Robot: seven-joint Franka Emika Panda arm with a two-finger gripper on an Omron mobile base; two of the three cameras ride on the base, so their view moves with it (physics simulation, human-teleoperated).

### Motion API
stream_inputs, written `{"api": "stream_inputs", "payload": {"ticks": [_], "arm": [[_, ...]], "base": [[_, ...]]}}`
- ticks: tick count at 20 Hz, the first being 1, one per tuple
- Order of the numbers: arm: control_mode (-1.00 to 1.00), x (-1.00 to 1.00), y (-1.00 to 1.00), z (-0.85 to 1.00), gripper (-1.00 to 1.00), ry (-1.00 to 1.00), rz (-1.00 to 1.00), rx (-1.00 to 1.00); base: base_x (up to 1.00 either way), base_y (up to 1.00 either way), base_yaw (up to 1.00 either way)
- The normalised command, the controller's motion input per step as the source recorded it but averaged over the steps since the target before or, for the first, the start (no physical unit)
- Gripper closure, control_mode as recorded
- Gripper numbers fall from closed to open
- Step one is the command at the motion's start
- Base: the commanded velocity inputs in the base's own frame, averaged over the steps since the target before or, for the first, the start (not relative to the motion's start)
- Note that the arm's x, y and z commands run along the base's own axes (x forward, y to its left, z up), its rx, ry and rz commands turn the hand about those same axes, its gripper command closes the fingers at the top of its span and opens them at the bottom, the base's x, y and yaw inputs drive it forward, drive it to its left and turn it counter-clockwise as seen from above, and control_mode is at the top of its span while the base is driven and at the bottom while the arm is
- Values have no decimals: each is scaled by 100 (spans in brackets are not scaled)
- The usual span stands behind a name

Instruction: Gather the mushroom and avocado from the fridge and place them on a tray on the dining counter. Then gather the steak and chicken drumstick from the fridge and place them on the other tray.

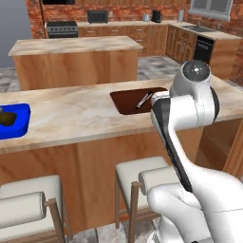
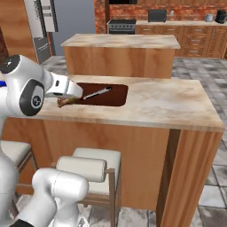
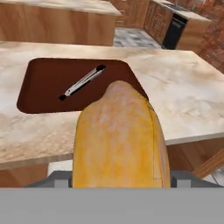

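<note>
My gripper (image 2: 71,98) is shut on the chicken drumstick (image 3: 118,140), a tan-orange lump that hides the fingertips in the hand view. It hangs over the near edge of the dining counter (image 2: 168,106), beside the near left corner of the other tray (image 2: 113,95), dark reddish-brown. In the left base view my arm covers the right end of that tray (image 1: 126,102). The blue tray (image 1: 19,124) sits at the counter's far left with the dark avocado (image 1: 6,117) in it. The mushroom cannot be made out there. The steak is out of view. The grey fridge (image 2: 73,20) stands far back.
A slim pair of grey and black tongs (image 3: 83,82) lies slanted in the brown tray. Padded stools (image 2: 91,166) stand under the counter's near side. A shorter island (image 1: 76,59) stands behind the counter, and cabinets and a stove (image 1: 61,28) line the back wall.
</note>
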Motion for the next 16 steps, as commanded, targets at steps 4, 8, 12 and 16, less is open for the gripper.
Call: {"api": "stream_inputs", "payload": {"ticks": [4, 8, 12, 16], "arm": [[-100, 100, 17, 7, 100, 20, 4, 3], [-100, 87, 5, 0, 100, 16, 5, 2], [-100, 68, 0, 0, 100, 11, 5, 0], [-100, 55, 1, -11, 100, 7, 4, 0]], "base": [[0, 0, 0], [0, 0, 0], [0, 0, 0], [0, 0, 0]]}}
